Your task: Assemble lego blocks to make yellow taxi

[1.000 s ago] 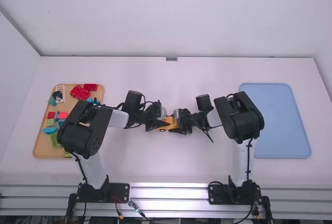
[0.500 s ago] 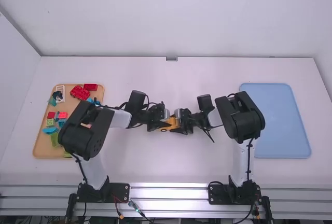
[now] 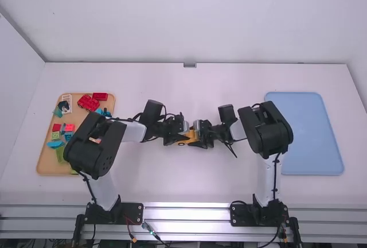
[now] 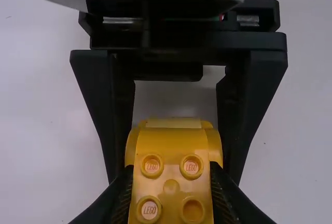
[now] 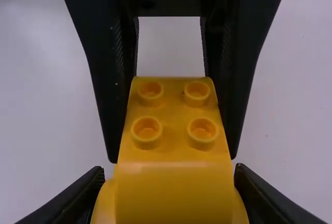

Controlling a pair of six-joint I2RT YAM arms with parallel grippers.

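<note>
Near the middle of the table in the high view, my left gripper (image 3: 180, 139) and my right gripper (image 3: 200, 139) face each other around one yellow taxi body (image 3: 188, 137). A dark wheel shows low on its side. In the left wrist view my left gripper (image 4: 171, 193) is shut on the studded end of the yellow body (image 4: 171, 154). The right wrist view has my right gripper (image 5: 171, 187) shut on the rounded, smooth end of the yellow body (image 5: 174, 146), its four-stud part between the other gripper's fingers.
At the left, a tan tray (image 3: 46, 159) holds several red, green and blue blocks, including a red block (image 3: 100, 96). The left arm's elbow stands over its right edge. A flat blue tray (image 3: 312, 139) lies at the right, partly beside the right arm's elbow.
My left gripper has shifted slightly to the right, toward the right gripper. The right arm has moved only a hair to the right.
</note>
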